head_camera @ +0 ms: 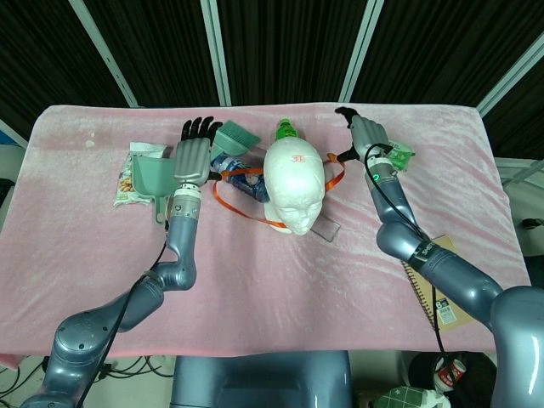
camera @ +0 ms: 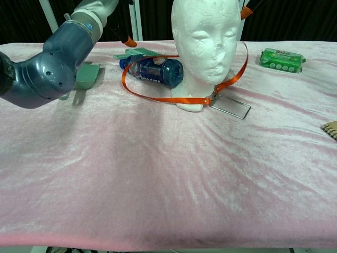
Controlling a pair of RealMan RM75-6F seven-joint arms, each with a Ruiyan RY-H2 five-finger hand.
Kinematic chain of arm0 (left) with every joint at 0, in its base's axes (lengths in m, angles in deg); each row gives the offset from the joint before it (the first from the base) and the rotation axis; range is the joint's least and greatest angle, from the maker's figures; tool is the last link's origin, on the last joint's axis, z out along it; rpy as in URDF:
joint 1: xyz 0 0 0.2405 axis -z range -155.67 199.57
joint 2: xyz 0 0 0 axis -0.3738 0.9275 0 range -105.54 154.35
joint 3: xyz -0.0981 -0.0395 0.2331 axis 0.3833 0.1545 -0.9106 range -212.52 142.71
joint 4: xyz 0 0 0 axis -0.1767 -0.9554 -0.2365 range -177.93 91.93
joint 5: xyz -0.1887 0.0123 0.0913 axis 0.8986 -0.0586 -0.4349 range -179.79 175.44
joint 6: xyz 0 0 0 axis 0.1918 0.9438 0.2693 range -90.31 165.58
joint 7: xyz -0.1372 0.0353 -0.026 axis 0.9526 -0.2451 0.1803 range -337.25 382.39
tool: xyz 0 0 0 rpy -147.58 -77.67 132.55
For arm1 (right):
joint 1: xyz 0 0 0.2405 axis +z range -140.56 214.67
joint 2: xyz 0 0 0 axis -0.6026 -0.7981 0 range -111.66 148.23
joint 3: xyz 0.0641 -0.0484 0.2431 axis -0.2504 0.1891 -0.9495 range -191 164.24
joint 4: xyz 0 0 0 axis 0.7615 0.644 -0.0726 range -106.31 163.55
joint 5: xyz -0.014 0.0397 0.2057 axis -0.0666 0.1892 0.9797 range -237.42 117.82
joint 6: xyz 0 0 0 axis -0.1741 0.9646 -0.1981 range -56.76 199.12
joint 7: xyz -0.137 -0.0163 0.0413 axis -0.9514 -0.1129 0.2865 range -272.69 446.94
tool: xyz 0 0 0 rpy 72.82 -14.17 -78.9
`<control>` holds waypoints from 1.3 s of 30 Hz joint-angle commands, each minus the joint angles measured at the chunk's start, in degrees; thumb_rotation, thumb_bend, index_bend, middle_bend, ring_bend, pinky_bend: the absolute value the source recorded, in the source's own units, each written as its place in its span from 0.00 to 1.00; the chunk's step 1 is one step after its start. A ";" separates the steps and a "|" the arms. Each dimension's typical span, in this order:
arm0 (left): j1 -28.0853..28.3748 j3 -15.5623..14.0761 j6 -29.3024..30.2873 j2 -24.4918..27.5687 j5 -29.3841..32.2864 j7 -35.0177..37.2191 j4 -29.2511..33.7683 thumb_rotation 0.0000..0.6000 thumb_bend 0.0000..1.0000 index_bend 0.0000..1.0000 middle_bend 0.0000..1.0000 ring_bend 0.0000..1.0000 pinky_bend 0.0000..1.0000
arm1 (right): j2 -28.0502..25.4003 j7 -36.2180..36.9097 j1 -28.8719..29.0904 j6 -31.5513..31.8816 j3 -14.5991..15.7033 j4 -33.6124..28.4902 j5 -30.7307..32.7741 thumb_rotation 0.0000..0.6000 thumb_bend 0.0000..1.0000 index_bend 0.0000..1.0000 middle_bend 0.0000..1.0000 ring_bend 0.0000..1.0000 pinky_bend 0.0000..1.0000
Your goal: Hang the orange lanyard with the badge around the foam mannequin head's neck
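Observation:
The white foam mannequin head (head_camera: 293,183) (camera: 205,37) stands upright mid-table. The orange lanyard (head_camera: 228,194) (camera: 158,99) hangs slack around its neck, one side draped over a blue bottle, the other curving past the right cheek. Its clear badge (head_camera: 324,226) (camera: 229,107) lies flat on the cloth by the base. My left hand (head_camera: 192,155) hovers left of the head with fingers spread, holding nothing. At the head's upper right, my right hand (head_camera: 362,134) has its fingers extended and sits close to the strap without gripping it.
A blue bottle (camera: 152,68) lies behind the left of the head. A green dustpan (head_camera: 146,174) and snack packet (head_camera: 127,183) sit at left, and a green pack (camera: 283,59) and notebook (head_camera: 442,297) at right. My left forearm (camera: 55,68) crosses the left foreground.

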 commanded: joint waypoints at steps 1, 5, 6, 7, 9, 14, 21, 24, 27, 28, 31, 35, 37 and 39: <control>-0.60 1.25 1.72 2.40 -0.12 0.27 3.40 1.00 0.00 0.15 0.07 0.00 0.00 | -2.15 2.30 -1.41 0.25 -1.23 -2.55 -1.23 1.00 0.00 0.06 0.08 0.21 0.17; -2.83 1.58 4.97 6.16 -1.12 0.12 9.49 1.00 0.00 0.15 0.07 0.00 0.00 | -5.77 5.35 -4.14 0.58 -2.52 -6.65 -2.18 1.00 0.04 0.06 0.08 0.21 0.17; -3.63 1.58 5.78 7.26 -1.27 -0.14 11.48 1.00 0.00 0.16 0.07 0.00 0.00 | -6.87 5.95 -5.06 0.83 -2.61 -7.89 -2.61 1.00 0.08 0.06 0.08 0.21 0.17; -4.61 1.54 6.73 8.59 -1.48 -0.43 13.79 1.00 0.00 0.16 0.08 0.00 0.00 | -8.10 6.39 -6.18 1.35 -2.49 -9.09 -3.26 1.00 0.10 0.06 0.09 0.21 0.17; -7.02 0.98 8.70 11.57 -2.08 -1.44 19.13 1.00 0.00 0.18 0.08 0.00 0.00 | -10.39 7.02 -8.58 2.92 -1.97 -11.41 -4.99 1.00 0.15 0.06 0.09 0.21 0.17; -15.00 -2.53 12.49 21.38 -4.18 -4.17 36.68 1.00 0.01 0.19 0.11 0.00 0.00 | -15.82 5.87 -14.71 8.39 1.62 -16.97 -9.95 1.00 0.29 0.08 0.25 0.33 0.23; -27.02 -10.39 19.51 37.83 -12.38 -7.17 57.51 1.00 0.05 0.19 0.13 0.00 0.01 | -22.91 0.25 -22.78 18.06 8.36 -25.82 -15.78 1.00 0.48 0.14 0.55 0.63 0.62; -32.32 -14.30 25.10 42.38 -16.51 -9.09 62.02 1.00 0.07 0.20 0.14 0.00 0.03 | -24.02 -3.98 -25.27 23.69 10.70 -28.41 -15.59 1.00 0.49 0.16 0.69 0.75 0.75; -38.64 -18.19 30.15 45.87 -17.37 -9.19 68.07 1.00 0.07 0.21 0.15 0.00 0.04 | -24.58 -8.24 -27.78 28.41 13.12 -32.18 -14.55 1.00 0.49 0.17 0.77 0.81 0.81; -40.35 -19.36 31.02 46.93 -17.35 -8.75 69.98 1.00 0.07 0.21 0.15 0.00 0.04 | -24.85 -9.15 -28.46 29.30 13.77 -33.61 -14.31 1.00 0.50 0.17 0.79 0.83 0.82; -45.51 -23.29 33.83 50.05 -17.96 -7.71 74.50 1.00 0.08 0.21 0.14 0.00 0.04 | -25.35 -10.90 -30.67 31.53 16.05 -38.50 -15.17 1.00 0.50 0.20 0.83 0.86 0.84; -50.60 -27.89 36.88 52.07 -21.21 -5.62 76.61 1.00 0.09 0.21 0.14 0.00 0.03 | -24.85 -9.43 -33.56 33.58 17.95 -44.28 -18.35 1.00 0.53 0.23 0.85 0.88 0.86; -52.74 -29.90 38.05 52.56 -23.08 -3.73 76.56 1.00 0.09 0.21 0.14 0.00 0.03 | -24.00 -8.86 -34.67 33.97 19.21 -46.64 -20.90 1.00 0.54 0.24 0.87 0.89 0.86; -54.99 -31.65 39.51 52.91 -25.21 -1.25 75.74 1.00 0.09 0.21 0.14 0.00 0.02 | -22.42 -9.23 -35.61 34.69 20.76 -48.28 -24.24 1.00 0.55 0.25 0.87 0.90 0.86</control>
